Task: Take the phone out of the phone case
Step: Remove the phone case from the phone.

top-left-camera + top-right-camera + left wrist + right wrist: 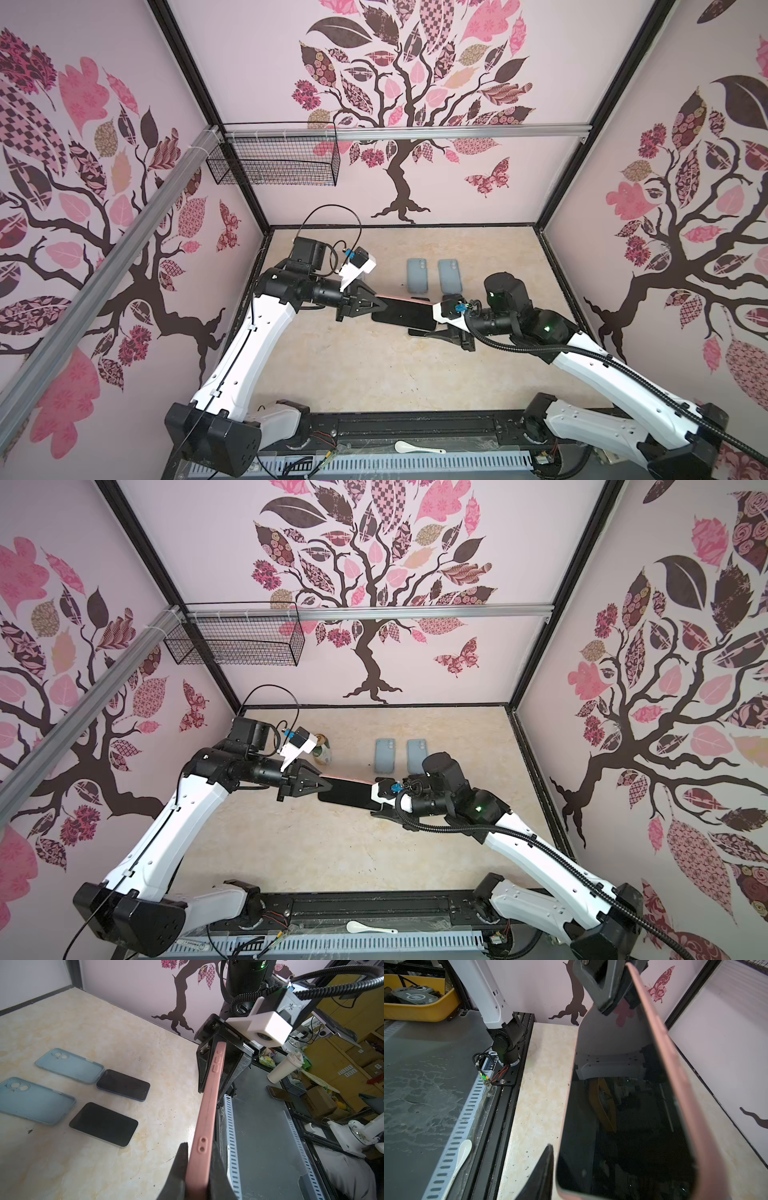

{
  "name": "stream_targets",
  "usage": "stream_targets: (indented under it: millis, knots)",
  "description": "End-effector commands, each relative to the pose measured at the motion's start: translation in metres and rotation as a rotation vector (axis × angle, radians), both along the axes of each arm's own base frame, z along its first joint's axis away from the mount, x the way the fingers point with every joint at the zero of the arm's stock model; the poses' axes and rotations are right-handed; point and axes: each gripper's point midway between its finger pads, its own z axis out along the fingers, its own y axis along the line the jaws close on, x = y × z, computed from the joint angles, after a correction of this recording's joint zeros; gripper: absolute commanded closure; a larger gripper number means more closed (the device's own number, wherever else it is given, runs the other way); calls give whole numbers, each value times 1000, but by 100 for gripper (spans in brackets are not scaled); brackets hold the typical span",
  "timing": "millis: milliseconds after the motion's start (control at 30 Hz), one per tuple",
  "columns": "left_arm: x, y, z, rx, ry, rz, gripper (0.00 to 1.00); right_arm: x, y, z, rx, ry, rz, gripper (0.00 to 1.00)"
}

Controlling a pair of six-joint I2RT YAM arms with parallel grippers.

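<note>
A black-screened phone (405, 313) (347, 793) in a pink phone case (207, 1105) hangs level above the table, between the two arms. My left gripper (384, 306) (198, 1147) is shut on one short end of the case. My right gripper (434, 322) (215, 1088) straddles the other end. In the right wrist view the phone's screen (623, 1126) faces the camera inside the case's pink rim (675, 1064). A thin gap shows between the screen and the one visible finger (544, 1172). The other finger is hidden behind the case.
Two empty blue cases (417, 276) (449, 276) lie at mid-table, with two bare black phones (123, 1084) (104, 1124) beside them. A wire basket (274, 160) hangs on the back wall. A white spoon (417, 448) lies on the front rail.
</note>
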Motion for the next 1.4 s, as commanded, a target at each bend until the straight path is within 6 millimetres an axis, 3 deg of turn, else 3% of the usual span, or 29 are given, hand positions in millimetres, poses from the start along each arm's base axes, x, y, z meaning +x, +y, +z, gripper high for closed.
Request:
stream_targets:
  millis: [0,400,567,967,1367]
  knots:
    - [53,19,-24,135,-116,184,100,-45,4,49,166,-56,190,69]
    - [55,21,-24,142,-121,195,100,-47,2,37,101,-22,216,71]
    - [56,21,-24,141,-115,195,100,-48,2,33,70,-10,239,76]
    - [53,17,-26,122,-76,163,100,-50,11,44,122,-11,295,100]
    - [59,12,-38,143,39,126,100,-47,16,59,140,-146,334,100]
